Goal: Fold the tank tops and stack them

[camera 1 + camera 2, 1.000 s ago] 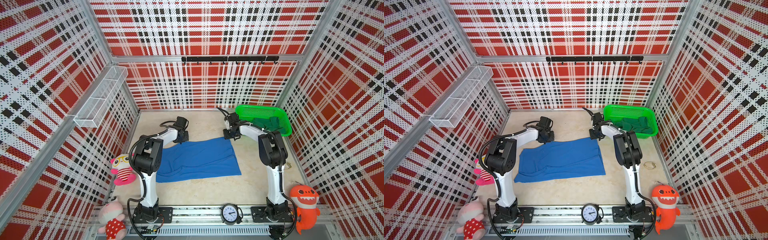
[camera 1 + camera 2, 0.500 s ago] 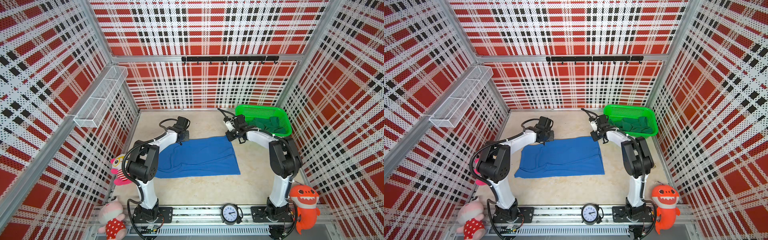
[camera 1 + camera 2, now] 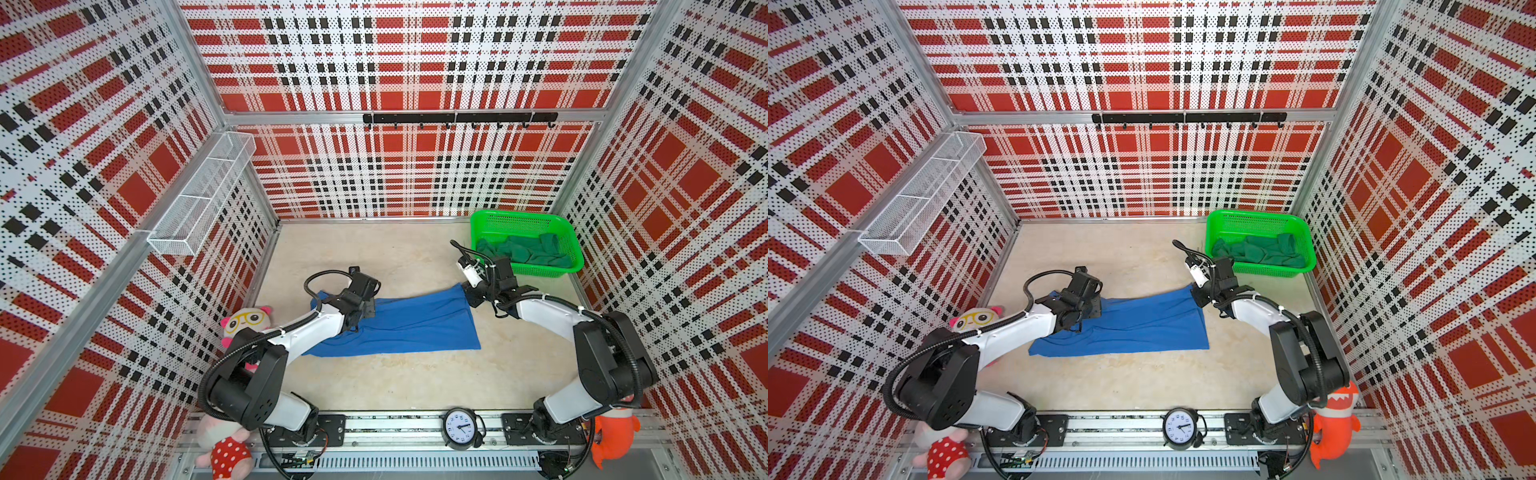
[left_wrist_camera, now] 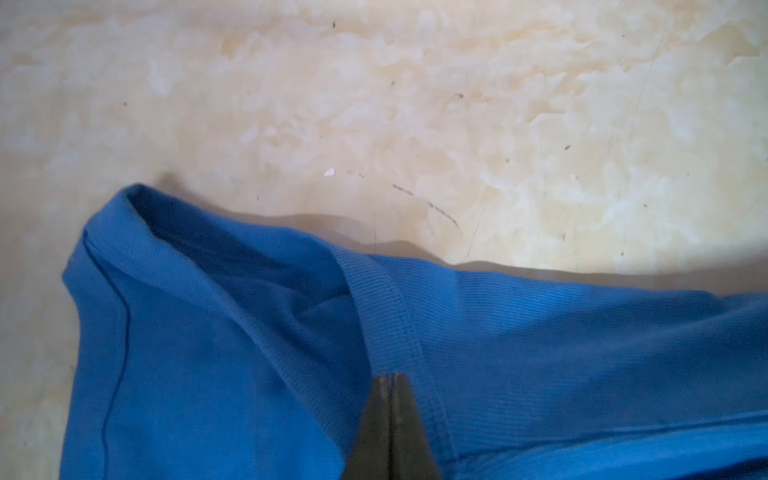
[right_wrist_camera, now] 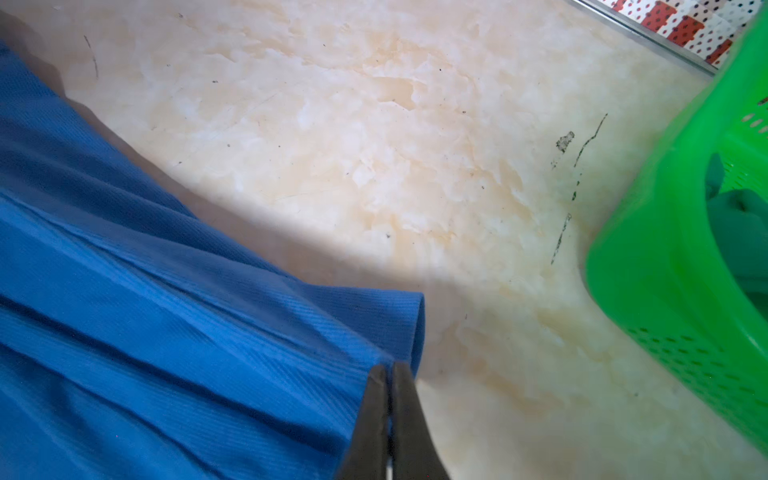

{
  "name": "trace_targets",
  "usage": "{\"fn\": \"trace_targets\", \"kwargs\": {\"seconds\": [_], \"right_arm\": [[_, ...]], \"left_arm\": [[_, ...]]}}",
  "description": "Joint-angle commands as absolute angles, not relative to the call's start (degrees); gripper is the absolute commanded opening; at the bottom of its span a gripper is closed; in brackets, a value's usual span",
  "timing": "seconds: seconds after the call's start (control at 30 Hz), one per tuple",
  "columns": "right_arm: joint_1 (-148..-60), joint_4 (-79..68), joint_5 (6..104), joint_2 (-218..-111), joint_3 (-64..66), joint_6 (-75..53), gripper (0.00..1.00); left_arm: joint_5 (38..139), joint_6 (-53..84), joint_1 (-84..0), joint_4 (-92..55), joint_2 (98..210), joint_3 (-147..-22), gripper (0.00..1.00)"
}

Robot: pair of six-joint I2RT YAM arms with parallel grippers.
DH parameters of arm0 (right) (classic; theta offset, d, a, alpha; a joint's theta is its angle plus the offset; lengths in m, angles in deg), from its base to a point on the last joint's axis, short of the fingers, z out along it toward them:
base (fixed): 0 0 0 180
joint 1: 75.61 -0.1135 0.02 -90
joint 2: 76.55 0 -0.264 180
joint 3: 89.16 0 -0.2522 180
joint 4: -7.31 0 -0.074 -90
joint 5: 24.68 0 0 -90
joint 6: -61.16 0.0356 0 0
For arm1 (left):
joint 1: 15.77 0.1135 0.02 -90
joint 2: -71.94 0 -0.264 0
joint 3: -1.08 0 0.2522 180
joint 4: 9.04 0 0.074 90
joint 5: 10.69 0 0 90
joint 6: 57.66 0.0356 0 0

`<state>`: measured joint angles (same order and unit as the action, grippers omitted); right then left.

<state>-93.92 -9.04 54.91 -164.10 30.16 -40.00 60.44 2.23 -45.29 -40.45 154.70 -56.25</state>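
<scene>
Left pincer (image 4: 390,376) on crosswise blue top (image 3: 415,324)

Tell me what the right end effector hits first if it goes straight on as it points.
Probably bare beige marbled tabletop, just past the royal blue cloth tank top that the right end effector pinches. The bright green plastic mesh basket sits off to one side.

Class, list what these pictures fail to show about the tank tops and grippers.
- Dark green tank top: crumpled in the green basket in both top views, straps indistinguishable; cut off by the right wrist view's edge.
- Blue tank top: strap end partly under the left arm in both top views.
- Left gripper, right gripper: fingertips hidden by their own wrists in both top views.
</scene>
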Motion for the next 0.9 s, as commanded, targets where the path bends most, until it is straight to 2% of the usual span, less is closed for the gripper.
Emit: {"fn": "trace_targets", "kwargs": {"seconds": [0.0,0.17,0.2,0.23,0.27,0.33,0.37,0.4,0.53,0.63,0.87], "right_arm": [[-93.90,-8.46,53.12,-159.41,32.42,-36.26,0.00],[-94.59,-11.15,51.09,-157.09,36.06,-31.69,0.00],[-94.68,-12.01,51.11,-156.63,36.95,-30.93,0.02],[-94.69,-12.81,51.36,-155.97,37.70,-30.13,0.09],[-94.71,-13.29,51.96,-155.26,38.12,-29.34,0.18],[-94.69,-14.50,52.37,-153.64,37.42,-27.97,0.38],[-94.75,-15.33,52.63,-152.90,36.37,-27.32,0.44],[-94.73,-16.86,53.64,-152.46,34.62,-26.46,0.46],[-94.69,-25.44,58.31,-154.70,25.07,-20.39,0.48],[-96.53,-29.54,59.54,-160.08,19.42,-10.55,0.45],[-101.56,-21.28,61.01,-169.86,21.08,2.44,0.35]], "left_arm": [[59.09,-3.81,-46.98,-39.17,152.48,-52.96,0.00],[58.67,-8.95,-49.22,-39.73,151.26,-49.86,0.00],[58.74,-10.37,-49.58,-40.44,150.77,-49.33,0.00],[58.83,-11.43,-49.93,-41.47,150.04,-49.00,0.01],[58.61,-12.21,-50.09,-42.56,149.22,-48.94,0.13],[57.31,-13.13,-50.49,-45.50,146.08,-49.98,0.43],[56.58,-13.18,-50.41,-46.80,144.30,-50.99,0.50],[55.91,-12.97,-50.06,-48.05,142.56,-52.51,0.54],[58.32,-9.46,-45.86,-48.82,139.90,-57.60,0.58],[61.34,-5.39,-40.20,-44.11,142.48,-58.80,0.57],[70.86,-4.59,-24.60,-24.93,151.19,-55.25,0.48]]}}
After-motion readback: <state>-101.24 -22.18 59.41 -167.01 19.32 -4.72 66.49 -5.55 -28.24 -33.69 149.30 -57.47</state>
